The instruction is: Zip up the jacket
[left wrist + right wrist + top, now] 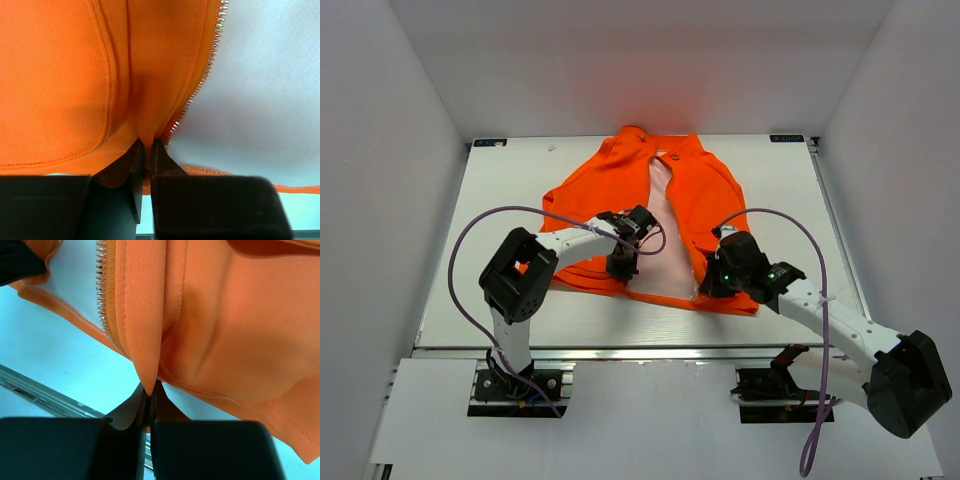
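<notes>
Left end effector [148, 150], right end effector [151, 395]: each clamped on a jacket [705, 185] hem fold at its tips. Fabric likely soft, limp, light; grip beside zipper teeth [200, 85].

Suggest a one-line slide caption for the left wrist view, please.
Left tool pinches the orange jacket near its hem, right beside the unzipped zipper teeth.
</notes>
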Controlling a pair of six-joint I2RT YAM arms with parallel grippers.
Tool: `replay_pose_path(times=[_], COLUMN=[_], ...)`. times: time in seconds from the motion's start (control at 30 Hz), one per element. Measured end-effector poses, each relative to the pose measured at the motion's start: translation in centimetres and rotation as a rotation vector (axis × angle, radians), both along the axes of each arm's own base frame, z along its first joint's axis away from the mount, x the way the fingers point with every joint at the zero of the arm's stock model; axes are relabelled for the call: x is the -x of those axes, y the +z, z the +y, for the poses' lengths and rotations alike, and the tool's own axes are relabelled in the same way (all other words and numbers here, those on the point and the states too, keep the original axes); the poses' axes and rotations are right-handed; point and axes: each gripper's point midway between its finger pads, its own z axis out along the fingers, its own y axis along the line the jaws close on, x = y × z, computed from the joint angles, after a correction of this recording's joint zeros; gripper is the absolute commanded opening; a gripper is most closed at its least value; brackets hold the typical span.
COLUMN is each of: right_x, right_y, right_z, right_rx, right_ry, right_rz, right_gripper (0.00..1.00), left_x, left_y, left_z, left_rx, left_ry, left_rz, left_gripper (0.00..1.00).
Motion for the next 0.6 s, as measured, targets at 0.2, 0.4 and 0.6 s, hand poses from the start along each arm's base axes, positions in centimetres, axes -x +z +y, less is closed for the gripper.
replay_pose_path(times=[0.2,0.4,0.6], right_x=[-0.2,-0.6,-0.5], right_y=[-0.4,-0.8,-1.2], right_z=[-0.5,-1.2,-1.6], right_rx=[-0.003,-0.012,-0.021], right_ry=[-0.020,-0.049,-0.059], right_rz=[0.007,0.013,0.026], right_gripper=[0.00,0.00,0.00], left_x=[0.0,-0.3,-0.4], left_y=[0.4,2.5,3.3], left_z=[0.1,0.0,-0.1], left_rx=[-0.001,0.023,0.038], left_ry=[-0.003,-0.016,-0.028], left_rz=[-0.002,-0.044,-0.061], left_gripper=[0.19,0.27,0.28])
